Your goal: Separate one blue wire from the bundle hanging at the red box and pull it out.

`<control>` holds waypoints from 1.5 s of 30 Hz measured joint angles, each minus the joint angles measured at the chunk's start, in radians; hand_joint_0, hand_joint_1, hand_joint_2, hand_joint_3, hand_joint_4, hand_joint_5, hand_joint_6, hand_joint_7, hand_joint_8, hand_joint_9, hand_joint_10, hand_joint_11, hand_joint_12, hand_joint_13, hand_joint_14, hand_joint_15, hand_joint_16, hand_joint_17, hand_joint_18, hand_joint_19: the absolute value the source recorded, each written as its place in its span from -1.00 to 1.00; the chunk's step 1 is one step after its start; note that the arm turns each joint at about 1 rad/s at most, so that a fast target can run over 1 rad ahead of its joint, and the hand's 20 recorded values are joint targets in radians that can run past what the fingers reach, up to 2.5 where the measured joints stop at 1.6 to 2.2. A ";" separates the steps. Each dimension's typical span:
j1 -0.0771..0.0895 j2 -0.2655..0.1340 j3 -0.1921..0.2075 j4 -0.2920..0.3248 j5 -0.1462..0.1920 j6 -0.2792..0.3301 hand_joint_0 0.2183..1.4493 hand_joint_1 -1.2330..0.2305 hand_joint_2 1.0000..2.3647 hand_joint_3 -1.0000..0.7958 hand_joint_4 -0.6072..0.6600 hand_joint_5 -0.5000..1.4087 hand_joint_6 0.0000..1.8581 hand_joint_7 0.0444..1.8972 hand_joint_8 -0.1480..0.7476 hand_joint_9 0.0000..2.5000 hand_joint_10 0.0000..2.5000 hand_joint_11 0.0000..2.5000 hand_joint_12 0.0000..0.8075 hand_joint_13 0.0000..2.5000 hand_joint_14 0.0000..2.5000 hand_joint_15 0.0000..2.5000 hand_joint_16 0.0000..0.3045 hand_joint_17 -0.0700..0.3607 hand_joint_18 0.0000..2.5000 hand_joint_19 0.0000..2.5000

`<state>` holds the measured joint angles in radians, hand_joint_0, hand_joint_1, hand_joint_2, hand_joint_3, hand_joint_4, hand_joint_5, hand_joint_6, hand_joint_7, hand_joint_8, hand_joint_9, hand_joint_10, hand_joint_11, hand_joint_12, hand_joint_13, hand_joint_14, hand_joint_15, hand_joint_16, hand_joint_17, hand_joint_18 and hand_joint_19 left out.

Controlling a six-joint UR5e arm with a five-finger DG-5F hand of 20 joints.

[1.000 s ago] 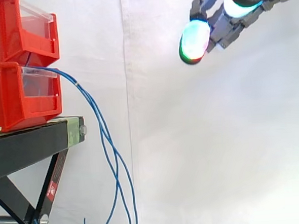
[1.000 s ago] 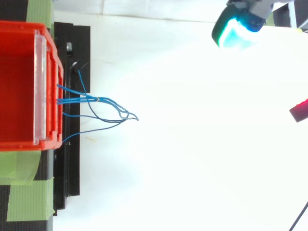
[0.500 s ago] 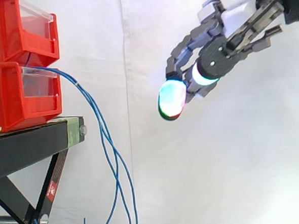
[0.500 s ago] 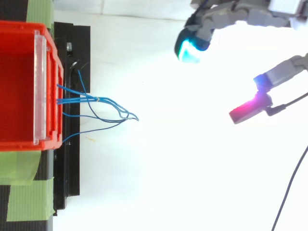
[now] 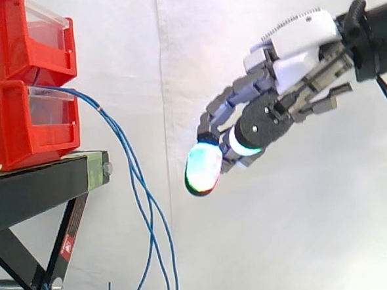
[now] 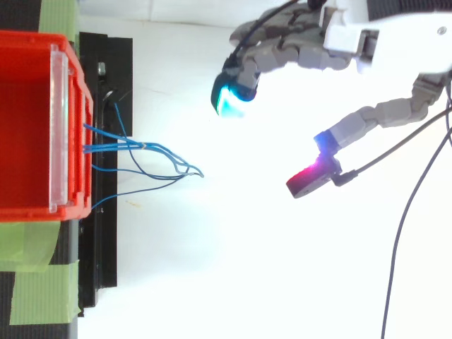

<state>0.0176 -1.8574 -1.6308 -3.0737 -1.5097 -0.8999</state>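
The blue wires (image 6: 143,146) hang bunched from the red box (image 5: 15,123) at the left edge. The hand (image 5: 271,117), right of centre, is spread wide and empty (well apart from them). Its thick pads (image 5: 203,169) could catch several strands together, dragging out the whole bundle.

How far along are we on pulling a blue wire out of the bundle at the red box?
Done: nothing yet; all the blue wires hang together from the red box. In hand: the open hand hovers apart from them, holding nothing. Left: reach in, pinch one wire, separate it and pull it out.
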 measured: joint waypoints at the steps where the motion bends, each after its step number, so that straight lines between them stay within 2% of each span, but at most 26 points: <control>1: 0.000 0.000 -0.016 0.023 -0.003 0.003 -0.53 -0.24 -1.00 -0.44 0.42 -0.65 -0.46 -0.17 0.07 -0.58 -1.00 -0.90 0.03 -0.77 -1.00 -0.87 -0.60 -0.04 -0.77 -0.88; 4: 0.000 -0.001 -0.070 0.109 -0.011 0.009 -0.53 -0.24 -1.00 -0.44 0.43 -0.65 -0.46 -0.17 0.07 -0.58 -1.00 -0.91 0.03 -0.77 -1.00 -0.87 -0.60 -0.04 -0.77 -0.89; 11: 0.000 -0.001 -0.166 0.295 -0.015 0.025 -0.53 -0.22 -1.00 -0.44 0.43 -0.65 -0.46 -0.17 0.07 -0.58 -1.00 -0.91 0.03 -0.77 -1.00 -0.87 -0.60 -0.04 -0.77 -0.89; 19: 0.002 -0.002 -0.263 0.511 -0.010 0.057 -0.54 -0.20 -1.00 -0.44 0.43 -0.65 -0.46 -0.17 0.08 -0.58 -1.00 -0.91 0.03 -0.76 -1.00 -0.87 -0.60 -0.03 -0.77 -0.88; 23: 0.002 -0.002 -0.275 0.608 -0.009 0.077 -0.54 -0.20 -1.00 -0.44 0.43 -0.65 -0.46 -0.17 0.08 -0.58 -1.00 -0.91 0.03 -0.76 -1.00 -0.87 -0.60 -0.03 -0.77 -0.88; 26: 0.001 -0.011 -0.276 0.655 -0.006 0.085 -0.53 -0.19 -1.00 -0.44 0.42 -0.65 -0.46 -0.17 0.08 -0.57 -1.00 -0.91 0.03 -0.76 -1.00 -0.87 -0.60 -0.03 -0.76 -0.88; 34: -0.006 -0.108 -0.276 0.842 -0.007 0.114 -0.53 -0.19 -1.00 -0.44 0.42 -0.65 -0.46 -0.17 0.08 -0.57 -1.00 -0.91 0.03 -0.75 -1.00 -0.86 -0.60 -0.03 -0.76 -0.88; 38: -0.007 -0.133 -0.276 0.948 -0.003 0.141 -0.53 -0.18 -1.00 -0.44 0.42 -0.65 -0.46 -0.17 0.08 -0.57 -1.00 -0.91 0.03 -0.75 -0.99 -0.86 -0.60 -0.03 -0.76 -0.88; 40: -0.007 -0.136 -0.276 0.978 -0.001 0.150 -0.53 -0.18 -1.00 -0.44 0.42 -0.65 -0.46 -0.17 0.08 -0.57 -1.00 -0.91 0.03 -0.75 -1.00 -0.86 -0.60 -0.03 -0.76 -0.88; 45: -0.005 -0.138 -0.274 1.000 0.012 0.156 -0.53 -0.19 -1.00 -0.44 0.42 -0.65 -0.46 -0.17 0.08 -0.57 -1.00 -0.91 0.03 -0.75 -1.00 -0.86 -0.60 -0.03 -0.76 -0.88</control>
<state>0.0128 -1.9955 -1.9047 -2.0738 -1.4976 -0.7443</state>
